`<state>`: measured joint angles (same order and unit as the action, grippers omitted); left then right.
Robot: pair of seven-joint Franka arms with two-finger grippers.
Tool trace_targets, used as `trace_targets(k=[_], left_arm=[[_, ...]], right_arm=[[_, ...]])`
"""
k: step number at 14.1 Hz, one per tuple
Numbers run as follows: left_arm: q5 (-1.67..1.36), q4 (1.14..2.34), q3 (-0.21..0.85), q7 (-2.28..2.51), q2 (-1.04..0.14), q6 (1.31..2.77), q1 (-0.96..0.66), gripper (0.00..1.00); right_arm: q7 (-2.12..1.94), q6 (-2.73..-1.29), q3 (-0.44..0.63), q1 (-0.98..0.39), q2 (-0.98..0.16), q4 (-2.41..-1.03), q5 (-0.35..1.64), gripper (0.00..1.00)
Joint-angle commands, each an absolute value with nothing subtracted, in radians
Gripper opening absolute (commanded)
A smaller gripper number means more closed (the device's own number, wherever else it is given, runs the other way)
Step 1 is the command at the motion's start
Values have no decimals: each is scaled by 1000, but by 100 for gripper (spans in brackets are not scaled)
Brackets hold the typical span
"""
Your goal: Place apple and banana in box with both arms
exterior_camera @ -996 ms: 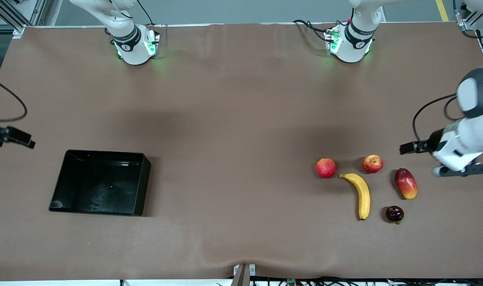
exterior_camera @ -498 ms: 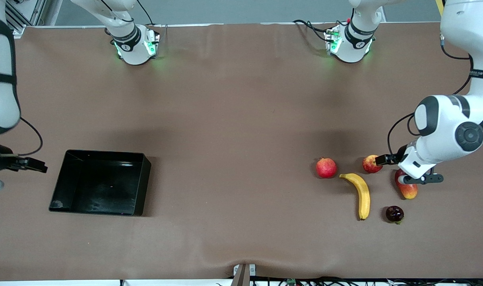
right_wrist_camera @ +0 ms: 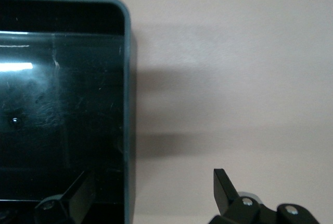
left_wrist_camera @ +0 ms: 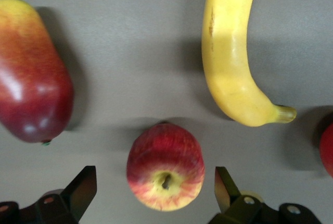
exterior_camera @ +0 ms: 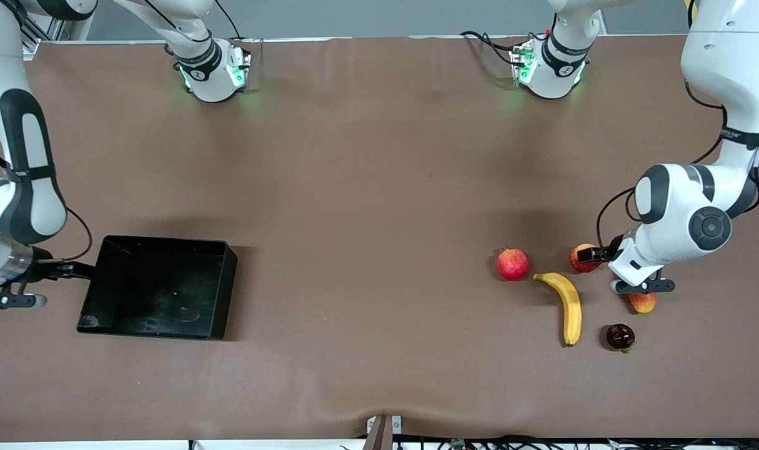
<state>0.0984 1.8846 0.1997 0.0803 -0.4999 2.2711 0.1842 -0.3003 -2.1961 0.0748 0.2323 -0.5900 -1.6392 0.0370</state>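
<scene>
The apple (exterior_camera: 581, 260) lies on the brown table toward the left arm's end, half hidden by my left gripper (exterior_camera: 595, 254). In the left wrist view the apple (left_wrist_camera: 165, 165) sits stem dimple up between the open fingers, which do not touch it; my left gripper (left_wrist_camera: 155, 180) is empty. The banana (exterior_camera: 568, 306) lies beside the apple, nearer the front camera, and shows in the left wrist view (left_wrist_camera: 231, 52). The black box (exterior_camera: 160, 294) stands toward the right arm's end, empty. My right gripper (exterior_camera: 73, 270) is open over the box's end wall (right_wrist_camera: 126, 104), straddling it (right_wrist_camera: 151, 181).
A pomegranate (exterior_camera: 512, 264) lies beside the banana's tip. A red-yellow mango (exterior_camera: 643, 302), partly hidden under the left wrist, shows in the left wrist view (left_wrist_camera: 31, 73). A small dark fruit (exterior_camera: 620, 336) lies nearest the front camera.
My left gripper has swung in from the table's end to over the apple. My right gripper has come in from the table's edge to the box's end wall. The fruits have not moved.
</scene>
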Motion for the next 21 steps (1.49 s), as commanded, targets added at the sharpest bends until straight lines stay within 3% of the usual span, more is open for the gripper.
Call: trace_targets(k=[1, 4, 5, 7, 8, 10, 17, 21], left_arm=[[110, 1876, 206, 97, -529, 2296, 183, 100], [110, 1878, 206, 97, -540, 2296, 183, 100], [115, 1878, 206, 97, -551, 2296, 184, 100], [117, 1879, 206, 95, -552, 2296, 184, 54], [118, 1879, 206, 94, -552, 2295, 184, 33], [120, 1879, 206, 84, -549, 2290, 184, 0], [121, 1870, 235, 86, -419, 2188, 183, 0], [121, 1838, 256, 87, -367, 2091, 183, 0]], right_arm=[[-313, -2213, 66, 236, -617, -1637, 77, 100], [-353, -2270, 63, 235, -652, -1637, 78, 100], [-366, -2272, 63, 236, -656, -1637, 78, 87], [-368, -2270, 61, 233, -658, -1635, 78, 28], [-370, -2269, 61, 233, -658, -1637, 78, 3], [-370, -2269, 61, 232, -658, -1635, 78, 0], [-364, -2238, 60, 187, -592, -1628, 78, 0], [-251, -2050, 60, 51, -497, -1603, 78, 0]])
